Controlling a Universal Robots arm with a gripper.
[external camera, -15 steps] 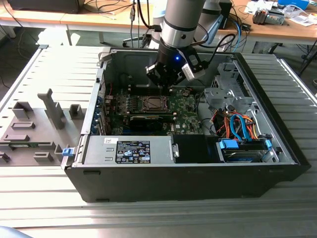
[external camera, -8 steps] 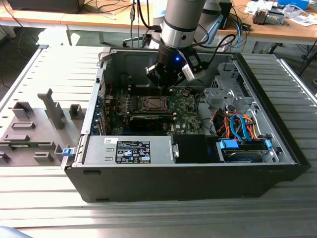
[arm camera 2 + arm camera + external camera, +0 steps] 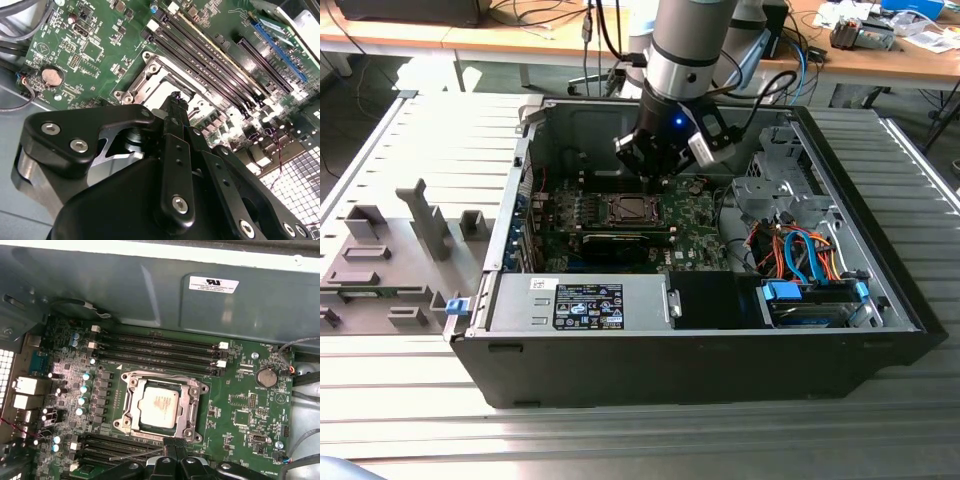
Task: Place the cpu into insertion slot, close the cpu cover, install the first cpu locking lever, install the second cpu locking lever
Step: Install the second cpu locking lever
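the arm hangs inside the open computer case (image 3: 720, 350), and the gripper (image 3: 658, 172) sits low over the green board (image 3: 245, 412), just at the edge of the insertion slot (image 3: 633, 209). in the first wrist view the cpu (image 3: 158, 406) lies flat in the insertion slot, silver top up, squared in its seat, so the first step looks done. the cpu cover (image 3: 162, 407) lies down around it, its frame ringing the chip with the cut-out showing the metal top; that step reads as finished too. the levers are harder to call: thin metal runs along the frame's sides, but whether either one is latched under its hook i cannot tell. in the second wrist view the black fingertips (image 3: 176, 102) come together to a narrow point right at the socket's rim, jaws drawn together, nothing visibly pinched between them. my read is that the work now sits at the locking-lever stage, with the tip poised beside the frame and the lever steps not visibly complete.
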